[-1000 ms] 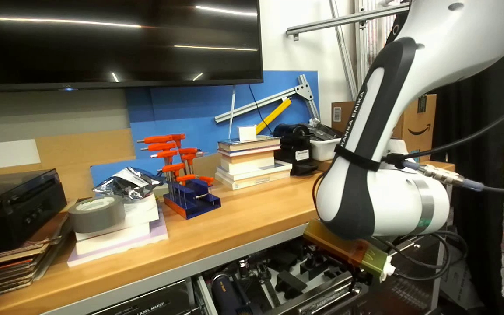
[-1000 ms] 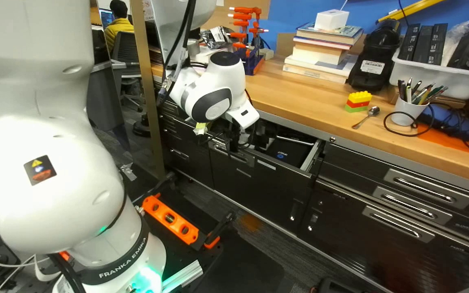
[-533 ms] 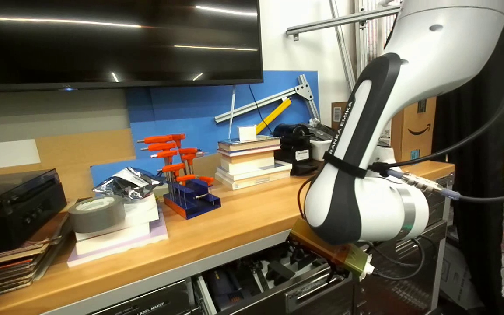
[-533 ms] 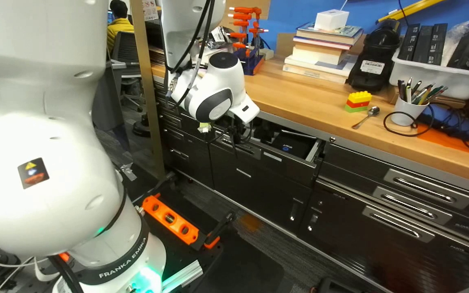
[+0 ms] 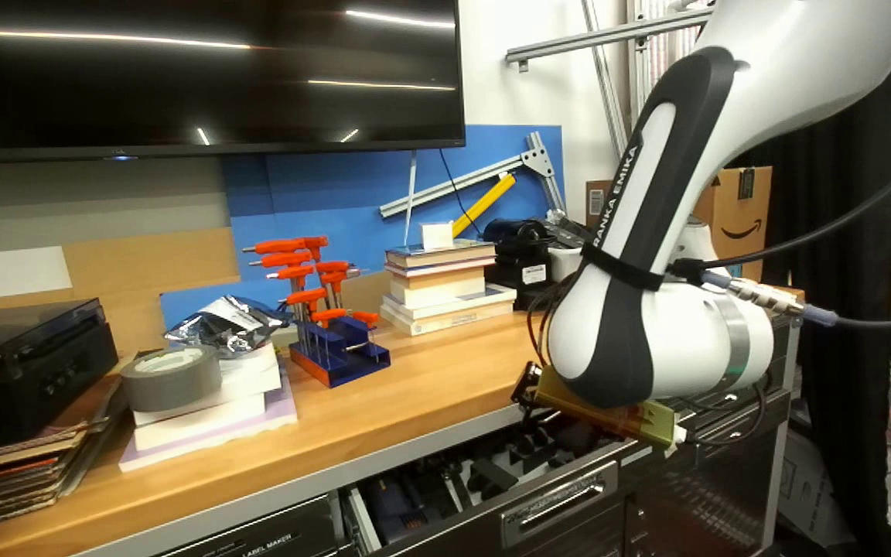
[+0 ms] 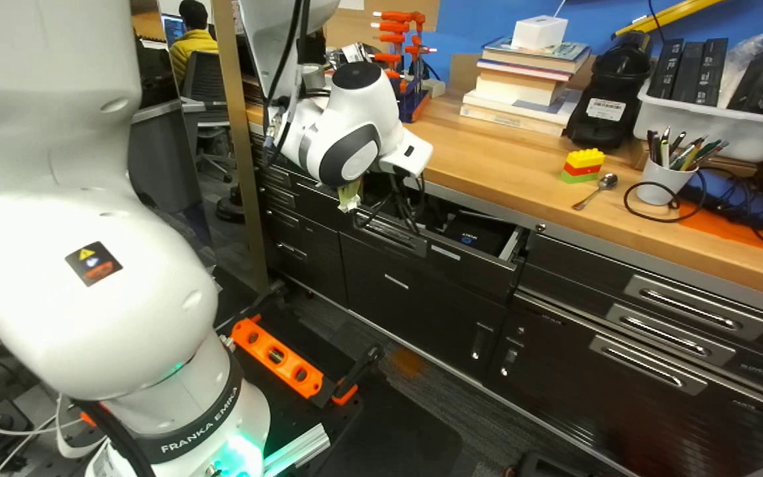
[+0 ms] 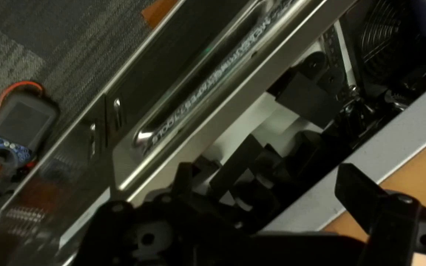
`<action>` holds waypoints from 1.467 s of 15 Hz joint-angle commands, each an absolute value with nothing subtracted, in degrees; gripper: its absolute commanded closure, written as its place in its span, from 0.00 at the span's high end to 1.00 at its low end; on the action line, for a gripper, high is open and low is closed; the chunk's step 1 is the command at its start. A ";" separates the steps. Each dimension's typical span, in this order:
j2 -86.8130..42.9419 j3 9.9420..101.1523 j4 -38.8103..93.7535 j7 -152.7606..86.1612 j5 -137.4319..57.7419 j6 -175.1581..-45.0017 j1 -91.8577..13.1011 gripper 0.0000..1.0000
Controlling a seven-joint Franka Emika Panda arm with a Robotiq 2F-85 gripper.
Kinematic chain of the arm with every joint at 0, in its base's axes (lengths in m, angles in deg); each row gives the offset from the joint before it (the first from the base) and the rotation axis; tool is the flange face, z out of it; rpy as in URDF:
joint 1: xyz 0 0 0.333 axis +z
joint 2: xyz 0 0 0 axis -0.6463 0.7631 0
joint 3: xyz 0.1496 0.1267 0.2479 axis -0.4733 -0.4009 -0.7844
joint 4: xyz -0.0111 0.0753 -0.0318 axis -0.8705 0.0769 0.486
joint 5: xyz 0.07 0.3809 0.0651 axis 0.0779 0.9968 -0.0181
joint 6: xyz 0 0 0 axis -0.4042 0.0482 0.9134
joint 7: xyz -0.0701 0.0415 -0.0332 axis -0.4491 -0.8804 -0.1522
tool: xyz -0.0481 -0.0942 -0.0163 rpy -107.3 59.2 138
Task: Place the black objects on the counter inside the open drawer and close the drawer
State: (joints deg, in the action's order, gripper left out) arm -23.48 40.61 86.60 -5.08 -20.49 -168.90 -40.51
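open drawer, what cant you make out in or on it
Wrist view: the drawer has its lower-left end behind the jaws and its upper-right end cut off by the picture's edge.
Wrist view: black parts in the middle sink into shadow, outlines unclear.
In an exterior view: its inside at picture right is hidden by the arm.
In an exterior view: the label on its front is too small to read.

The robot arm [image 5: 646, 232] is bearing FRANKA EMIKA and a warning triangle [image 6: 86, 254]; a cabinet front [image 5: 279, 530] is saying LABEL MAKER; a cardboard box [image 5: 755, 205] is wearing a smile arrow [image 5: 741, 230]; the drawer [image 7: 242, 92] is reading MEASUREMENT/TEST TOOLS (rather smeared).
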 commanded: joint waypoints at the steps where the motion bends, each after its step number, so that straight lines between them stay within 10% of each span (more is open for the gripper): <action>1: -31.54 55.75 92.17 -16.54 -12.95 -168.19 -25.93 1.00; 11: -15.58 86.28 92.79 -44.83 17.48 -167.57 13.56 1.00; 22: -2.03 108.96 84.73 -32.89 9.63 -135.92 39.18 1.00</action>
State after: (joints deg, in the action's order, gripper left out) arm -6.78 104.60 89.35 -38.92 12.66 -144.03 36.32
